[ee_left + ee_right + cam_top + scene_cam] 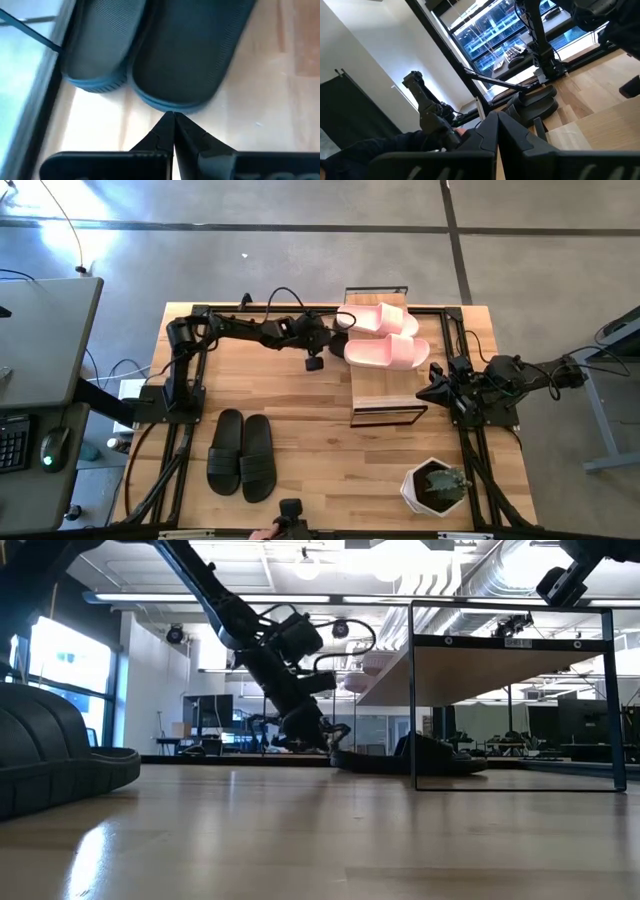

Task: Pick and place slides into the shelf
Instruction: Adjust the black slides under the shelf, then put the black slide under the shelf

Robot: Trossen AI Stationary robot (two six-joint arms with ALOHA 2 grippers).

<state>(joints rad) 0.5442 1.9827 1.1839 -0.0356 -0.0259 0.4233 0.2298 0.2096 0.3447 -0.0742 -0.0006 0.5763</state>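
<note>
Landmark: the shelf [388,395], a small rack with a light plank top and thin black frame, stands on the wooden table [320,480].

Left gripper: the left gripper [173,116] reaches to the far end of the shelf. In its wrist view the fingertips are pressed together, empty, pointing at the rounded end of a black pair [165,55] lying side by side just ahead of them, seemingly low by that far end.

Right gripper: the right gripper [498,116] waits just beside the shelf's right side, its fingers drawn together on nothing.

Step in hand: judged from the pose, a push of the black pair in under the shelf, under way.

How to do it well: the fingers would need to stay shut to push.

On the shelf: the pink pair [385,335] lies across the far end of the plank top, the two slides side by side and touching.

Shelf's near end: bare plank shows there.

Off the shelf: a second black pair [241,454] lies well apart from the shelf, to its left and nearer the front edge.

Other container: a white hexagonal pot [434,487] holding a small green plant sits near the shelf's front right corner.
</note>
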